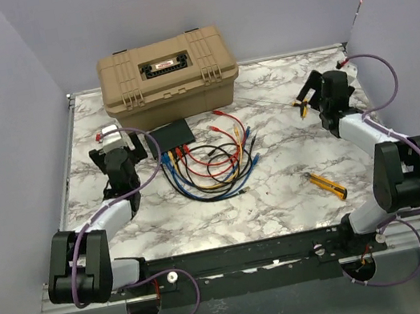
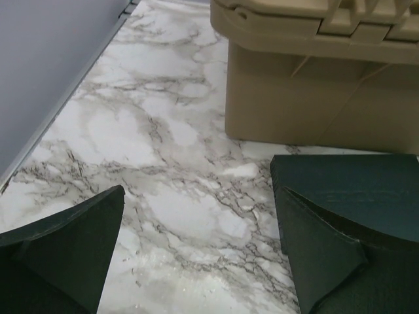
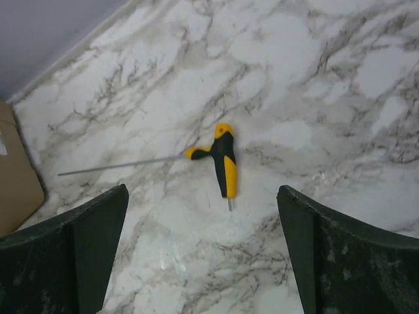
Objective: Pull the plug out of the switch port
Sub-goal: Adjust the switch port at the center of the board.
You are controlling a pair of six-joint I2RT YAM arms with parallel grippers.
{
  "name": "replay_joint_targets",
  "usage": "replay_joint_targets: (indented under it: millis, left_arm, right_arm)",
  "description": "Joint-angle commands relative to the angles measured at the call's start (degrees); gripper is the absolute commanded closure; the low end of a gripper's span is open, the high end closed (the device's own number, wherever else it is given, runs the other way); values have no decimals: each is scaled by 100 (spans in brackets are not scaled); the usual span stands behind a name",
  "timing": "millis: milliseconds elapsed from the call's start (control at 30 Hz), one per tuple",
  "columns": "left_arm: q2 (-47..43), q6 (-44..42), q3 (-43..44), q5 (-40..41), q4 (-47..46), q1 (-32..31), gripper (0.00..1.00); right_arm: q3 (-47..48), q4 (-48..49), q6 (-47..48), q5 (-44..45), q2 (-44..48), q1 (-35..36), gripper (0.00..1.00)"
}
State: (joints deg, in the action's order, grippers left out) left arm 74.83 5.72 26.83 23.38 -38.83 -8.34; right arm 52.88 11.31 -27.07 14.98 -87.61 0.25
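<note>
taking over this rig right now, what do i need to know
Left gripper: open, empty, over the marble table to the left of the switch, facing the toolbox.
Right gripper: open, empty, over a T-handle hex key at the far right, well away from the switch.
Switch: flat in front of the toolbox. The plugs appear seated along its near edge, with coloured cables looping off toward the arms.
Done: nothing that shows; no plug is gripped or pulled.
Left: bring a gripper to the plugs, grip one and pull it out of its port.
</note>
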Motion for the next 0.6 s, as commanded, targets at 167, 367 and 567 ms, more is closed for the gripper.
replay_joint_targets:
  millis: [167,367,567]
  left_arm:
    - [81,1616,563,-552,2256,53,1]
    - [366,2920,708,-1228,2437,262,1]
    - [1000,3447,1052,-2638,2290,641,1]
  right_arm:
    - [399,-2017,-780,-423,144,-34,0]
    - [433,-2075,-593,-1061,135,-34,0]
    - [478,-1739,-769,-2370,38,-34,0]
